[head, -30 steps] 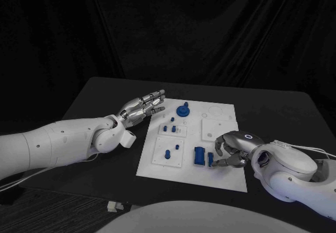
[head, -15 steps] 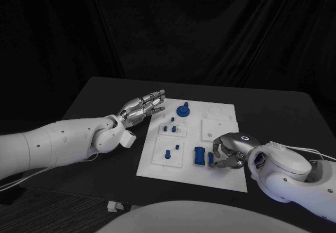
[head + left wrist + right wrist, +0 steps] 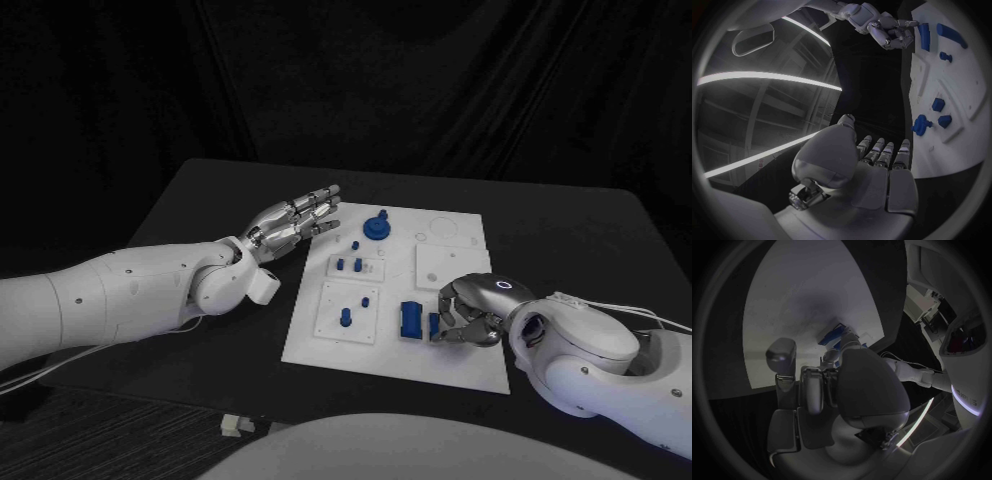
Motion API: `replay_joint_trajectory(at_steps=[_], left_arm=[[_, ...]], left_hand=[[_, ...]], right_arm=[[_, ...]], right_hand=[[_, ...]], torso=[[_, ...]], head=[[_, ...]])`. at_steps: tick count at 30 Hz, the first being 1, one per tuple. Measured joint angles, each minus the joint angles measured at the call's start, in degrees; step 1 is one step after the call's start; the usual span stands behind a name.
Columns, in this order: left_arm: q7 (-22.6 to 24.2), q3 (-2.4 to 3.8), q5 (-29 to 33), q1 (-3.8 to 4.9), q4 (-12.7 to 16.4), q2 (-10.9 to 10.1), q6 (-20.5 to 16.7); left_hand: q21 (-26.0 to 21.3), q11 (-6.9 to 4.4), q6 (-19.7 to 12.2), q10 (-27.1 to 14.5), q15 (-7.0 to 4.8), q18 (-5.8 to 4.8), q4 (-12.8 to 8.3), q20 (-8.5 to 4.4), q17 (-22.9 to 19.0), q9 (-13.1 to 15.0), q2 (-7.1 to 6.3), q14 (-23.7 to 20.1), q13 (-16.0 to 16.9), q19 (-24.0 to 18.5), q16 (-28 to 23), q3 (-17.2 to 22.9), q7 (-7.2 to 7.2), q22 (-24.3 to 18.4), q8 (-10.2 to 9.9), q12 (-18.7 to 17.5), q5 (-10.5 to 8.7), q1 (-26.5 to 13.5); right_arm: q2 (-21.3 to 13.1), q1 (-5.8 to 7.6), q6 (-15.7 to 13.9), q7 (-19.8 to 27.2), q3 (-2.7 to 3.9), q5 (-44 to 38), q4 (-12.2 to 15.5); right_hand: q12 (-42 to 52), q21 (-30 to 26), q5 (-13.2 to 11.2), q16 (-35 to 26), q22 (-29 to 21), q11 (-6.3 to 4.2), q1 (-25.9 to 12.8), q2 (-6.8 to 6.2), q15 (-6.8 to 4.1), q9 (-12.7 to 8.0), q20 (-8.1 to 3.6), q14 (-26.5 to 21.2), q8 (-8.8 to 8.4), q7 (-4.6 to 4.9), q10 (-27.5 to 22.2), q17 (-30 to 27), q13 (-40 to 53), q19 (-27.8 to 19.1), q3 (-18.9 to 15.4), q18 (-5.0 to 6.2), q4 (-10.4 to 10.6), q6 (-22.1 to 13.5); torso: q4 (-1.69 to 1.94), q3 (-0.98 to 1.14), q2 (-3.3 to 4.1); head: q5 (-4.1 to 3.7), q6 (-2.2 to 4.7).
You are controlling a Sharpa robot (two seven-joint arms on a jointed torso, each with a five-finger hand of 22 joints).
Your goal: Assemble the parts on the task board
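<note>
backdrop: black curtain [image 3: 433,90] — folds hang behind | table [image 3: 216,200]: black | floor [image 3: 130,440]: dark

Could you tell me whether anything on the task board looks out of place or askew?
Nothing stands out. The task board lies flat on the table, the blue parts sit within its outline, the right hand works at the near blue pieces, and the left hand hovers open beside its far corner.

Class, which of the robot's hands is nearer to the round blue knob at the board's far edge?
Left. The left hand hovers open just beside the round blue knob; the right hand is down at the board's near end.
</note>
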Motion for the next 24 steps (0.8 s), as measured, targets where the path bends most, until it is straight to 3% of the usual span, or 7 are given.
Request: replay_joint_trajectory(at_steps=[6, 9, 16, 21, 24], left_arm=[[0.0, 0.00, 0.0, 0.00, 0.0, 0.0, 0.1], [0.0, 0.00, 0.0, -0.01, 0.0, 0.0, 0.1], [0.0, 0.00, 0.0, -0.01, 0.0, 0.0, 0.2], [0.0, 0.00, 0.0, -0.02, 0.0, 0.0, 0.3], [0.0, 0.00, 0.0, -0.02, 0.0, 0.0, 0.3]], left_hand=[[0.0, 0.00, 0.0, 0.0, 0.00, 0.00, 0.0, 0.00, 0.0, 0.0, 0.00, 0.0, 0.0, 0.0, 0.0, 0.0, 0.00, 0.0, 0.0, 0.0, 0.00, 0.0], [0.0, 0.00, 0.0, 0.0, 0.00, 0.00, 0.0, 0.00, 0.0, 0.0, 0.00, 0.0, 0.0, 0.0, 0.0, 0.0, 0.00, 0.0, 0.0, 0.0, 0.00, 0.0], [0.0, 0.00, 0.0, 0.0, 0.00, 0.00, 0.0, 0.00, 0.0, 0.1, 0.27, 0.0, 0.0, 0.0, 0.0, 0.0, 0.00, 0.0, 0.0, 0.0, 0.00, 0.3], [0.0, 0.00, 0.2, 0.0, 0.00, 0.00, 0.0, 0.00, 0.0, 0.1, 0.27, 0.0, 0.0, 0.0, 0.0, 0.3, 0.21, 0.0, 0.0, 0.0, 0.00, 0.3], [0.0, 0.00, 0.2, 0.0, 0.00, 0.00, 0.0, 0.00, 0.0, 0.1, 0.27, 0.0, 0.0, 0.0, 0.0, 0.3, 0.21, 0.0, 0.0, 0.0, 0.00, 0.3]], right_arm=[[0.3, 0.00, -0.1, -0.4, 0.02, 0.3, -0.2], [0.4, 0.00, -0.1, -0.6, 0.04, 0.4, -0.3], [0.7, 0.00, -0.1, -0.7, 0.10, 0.7, -0.3], [0.9, 0.00, -0.1, -0.8, 0.15, 0.8, -0.6], [1.1, -0.07, 0.0, -0.9, 0.21, 0.9, -0.9]], right_hand=[[0.0, 0.0, 0.0, 0.0, 0.0, 0.00, 0.1, 0.36, 0.00, 1.2, 0.00, 0.0, 1.80, -0.19, 0.0, 0.0, 0.0, 0.0, -0.5, 0.00, -0.5, 2.0], [0.0, 0.0, 0.0, 0.0, 0.0, 0.00, 0.1, 0.37, 0.00, 1.3, 0.00, 0.0, 1.80, -0.19, 0.0, 0.0, 0.0, 0.0, -0.7, 0.00, -0.7, 2.0], [0.0, 0.0, -0.2, 0.0, 0.0, 0.00, 1.9, 1.77, 0.00, 1.6, 0.00, 0.0, 2.13, -0.28, 0.0, 0.0, 0.0, 0.0, -0.7, 0.00, -2.3, 2.4], [0.0, 0.0, -0.2, 0.0, 0.0, 0.00, 1.9, 1.55, 0.00, 2.2, 0.00, 0.0, 2.75, -0.09, 0.0, 0.0, 0.0, 0.0, -1.8, 0.00, -2.3, 3.0], [0.0, 0.0, -0.2, 0.0, 0.0, 0.00, 1.0, 0.68, 0.00, 2.2, 0.00, 0.0, 2.75, -0.09, 0.0, 0.0, 0.0, 0.0, -3.0, 0.00, -1.8, 3.0]], torso=[[-0.01, 0.00, 0.00], [-0.01, 0.00, 0.00], [-0.01, 0.00, 0.02], [-0.01, 0.00, 0.03], [-0.01, 0.00, 0.02]], head=[[-0.04, 0.00], [0.03, 0.00], [0.13, 0.00], [0.02, 0.00], [0.06, 0.00]])
